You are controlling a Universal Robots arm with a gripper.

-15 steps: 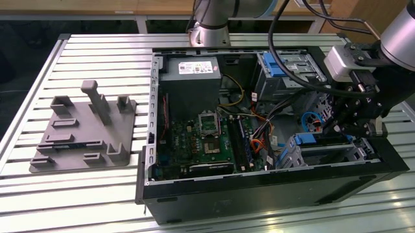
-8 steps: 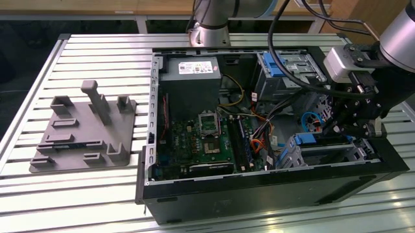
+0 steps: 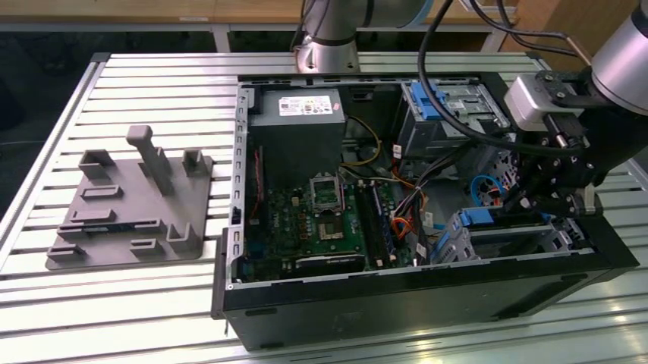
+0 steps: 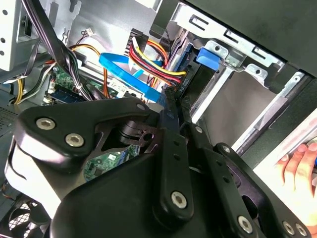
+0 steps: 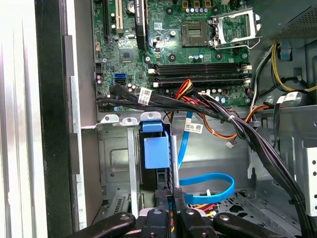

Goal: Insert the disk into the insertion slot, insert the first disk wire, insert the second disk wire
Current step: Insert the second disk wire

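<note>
Gripper down at the drive cage inside the open computer case

The gripper (image 3: 547,201) sits low over the metal cage (image 3: 567,236) at the case's corner on the exterior view's right, fingers (image 5: 171,210) nearly closed around a dark plug; the disk (image 5: 156,151) in its blue carrier stands slotted in that cage, a blue cable (image 5: 208,186) curling beside it.

A black two-fingered pincer (image 5: 171,208) reaches into an open computer case, its fingers close together at a dark connector below a bright blue plastic carrier tab (image 5: 156,151) seated in a silver sheet-metal drive cage (image 5: 116,168). A flat light-blue data cable (image 5: 208,186) loops just beside it. Beyond lie a green motherboard (image 5: 163,44) and a bundle of black, red and orange wires (image 5: 208,106).
</note>
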